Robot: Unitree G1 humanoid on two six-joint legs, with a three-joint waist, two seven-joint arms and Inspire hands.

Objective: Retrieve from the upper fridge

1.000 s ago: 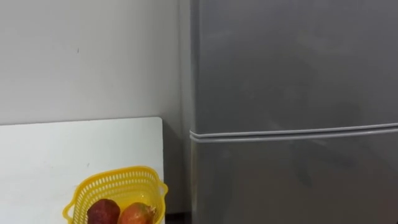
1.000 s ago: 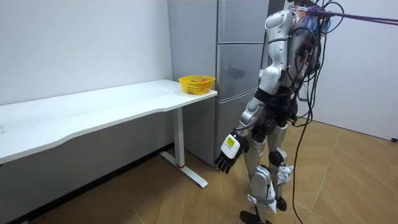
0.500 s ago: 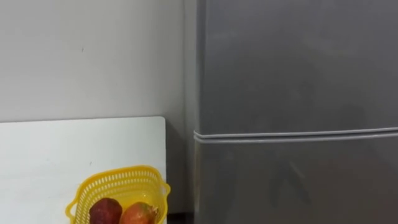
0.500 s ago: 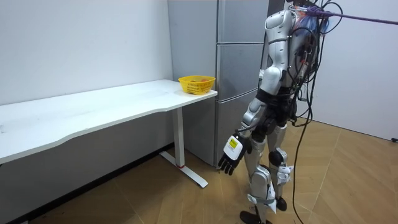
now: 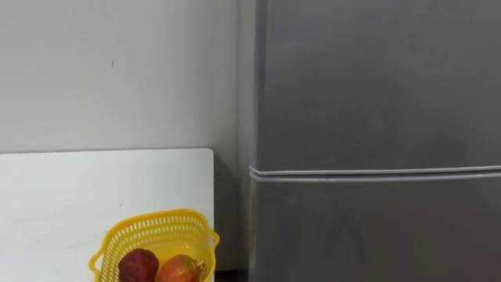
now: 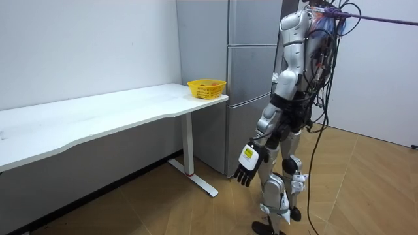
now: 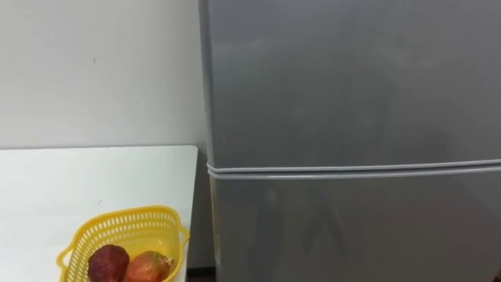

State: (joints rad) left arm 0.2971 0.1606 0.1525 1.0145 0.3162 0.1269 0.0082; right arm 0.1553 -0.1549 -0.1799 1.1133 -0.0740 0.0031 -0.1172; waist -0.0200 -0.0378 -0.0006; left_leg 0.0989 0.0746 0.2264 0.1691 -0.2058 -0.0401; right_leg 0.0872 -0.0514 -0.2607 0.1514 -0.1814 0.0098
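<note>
As it stands closed, the fridge [image 5: 376,94] rises vertically.

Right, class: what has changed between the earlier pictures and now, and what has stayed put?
The left hand, hanging open by the robot's legs, has swung slightly down and towards the room view's right. The head camera shifted a little. Nothing was taken hold of. The fridge stays shut; the yellow basket stays on the table.
</note>
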